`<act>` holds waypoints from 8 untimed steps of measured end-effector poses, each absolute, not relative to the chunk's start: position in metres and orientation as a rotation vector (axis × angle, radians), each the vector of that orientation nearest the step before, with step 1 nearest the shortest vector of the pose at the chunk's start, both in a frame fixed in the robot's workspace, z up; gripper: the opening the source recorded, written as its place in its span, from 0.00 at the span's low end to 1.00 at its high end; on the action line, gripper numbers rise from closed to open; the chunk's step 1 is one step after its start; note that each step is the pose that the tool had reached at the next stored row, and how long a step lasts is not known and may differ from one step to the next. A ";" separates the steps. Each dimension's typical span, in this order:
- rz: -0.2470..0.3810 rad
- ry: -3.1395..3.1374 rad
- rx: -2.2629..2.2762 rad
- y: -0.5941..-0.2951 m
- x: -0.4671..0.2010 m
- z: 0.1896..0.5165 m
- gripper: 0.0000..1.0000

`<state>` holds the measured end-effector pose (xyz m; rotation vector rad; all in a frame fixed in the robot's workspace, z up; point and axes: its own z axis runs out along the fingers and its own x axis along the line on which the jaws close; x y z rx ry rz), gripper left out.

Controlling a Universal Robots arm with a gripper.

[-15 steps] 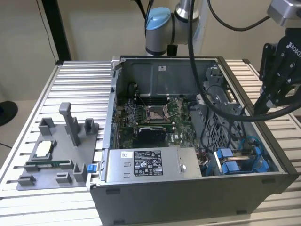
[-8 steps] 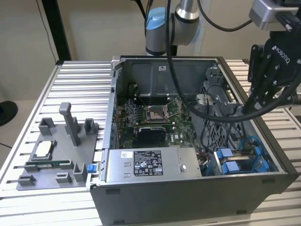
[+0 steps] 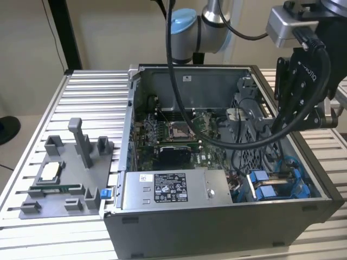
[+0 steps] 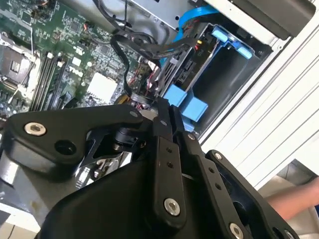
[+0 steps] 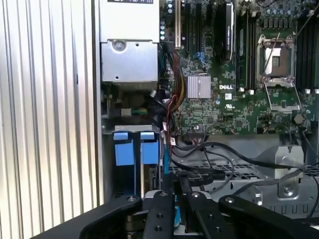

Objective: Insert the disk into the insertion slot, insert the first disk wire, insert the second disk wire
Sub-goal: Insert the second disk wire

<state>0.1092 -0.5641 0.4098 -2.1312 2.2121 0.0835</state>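
In the exterior view the gripper point(image 3: 325, 116) hung over the open computer case point(image 3: 217, 222), near its corner on the exterior view's right. A grey plastic tray point(image 3: 65, 168) lay on the table beside the case. The first wrist view looked down on the motherboard point(image 5: 224, 99) and the power-supply box point(image 5: 129, 59). The disk point(image 3: 265, 192) sat on its edge in the insertion slot point(image 3: 249, 157). Its long side ran along the case wall, and its blue end faced the box. Was the claw open or shut? It could not be told.

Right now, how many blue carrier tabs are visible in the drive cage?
2: the first blue tab and the second blue tab sit side by side beside the power-supply box in the first wrist view. Others may be hidden.
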 end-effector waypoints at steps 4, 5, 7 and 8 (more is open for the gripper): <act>0.037 2.188 -2.113 -0.565 0.103 0.408 0.00; 0.027 2.182 -2.109 -0.565 0.103 0.408 0.00; 0.018 2.176 -2.107 -0.565 0.103 0.406 0.00; 0.016 2.174 -2.107 -0.565 0.103 0.404 0.00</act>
